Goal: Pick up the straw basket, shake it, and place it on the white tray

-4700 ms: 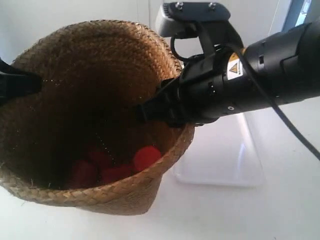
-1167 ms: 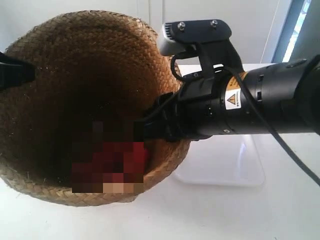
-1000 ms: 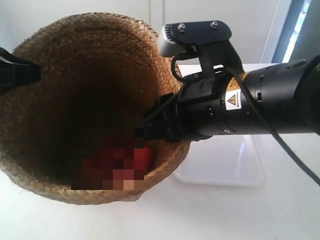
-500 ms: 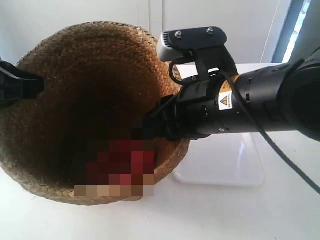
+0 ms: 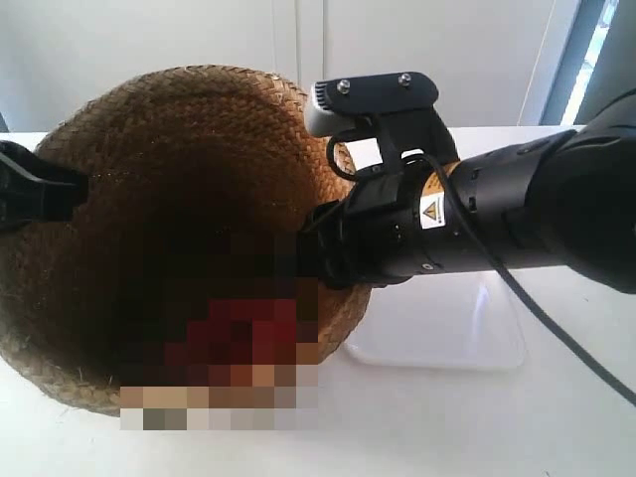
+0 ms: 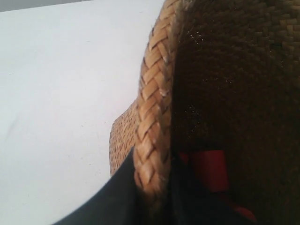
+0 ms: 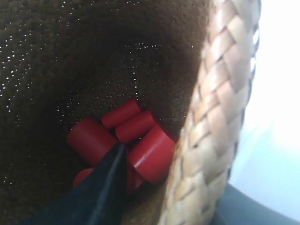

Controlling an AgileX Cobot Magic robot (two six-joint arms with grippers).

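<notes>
Left gripper (image 6: 152, 176) and right gripper (image 7: 180, 187) clamp opposite rims of your straw basket (image 5: 179, 149). White tray (image 5: 467, 333) lies to its right.

The left gripper (image 6: 152, 165) and right gripper (image 7: 180, 180) pinch opposite sides of the straw basket (image 5: 189, 149) rim, each with one finger inside, one outside.

straw basket (image 5: 189, 129): tan-brown herringbone weave; braided rim a paler gold; inside dark brown, flecked with small glints.
red cylinders (image 7: 152, 152): plain glossy red; in the exterior view a dark red blur toward 6 o'clock of the basket's opening.
white tray (image 5: 447, 333): plain glossy white.
tabletop (image 5: 497, 427): plain white.
left gripper (image 6: 153, 161): black.
right gripper (image 7: 178, 173): black finger inside the rim, dark grey outside.
arm at the exterior view's right (image 5: 517, 219): black, with a yellow triangle warning label (image 5: 430, 209).
</notes>
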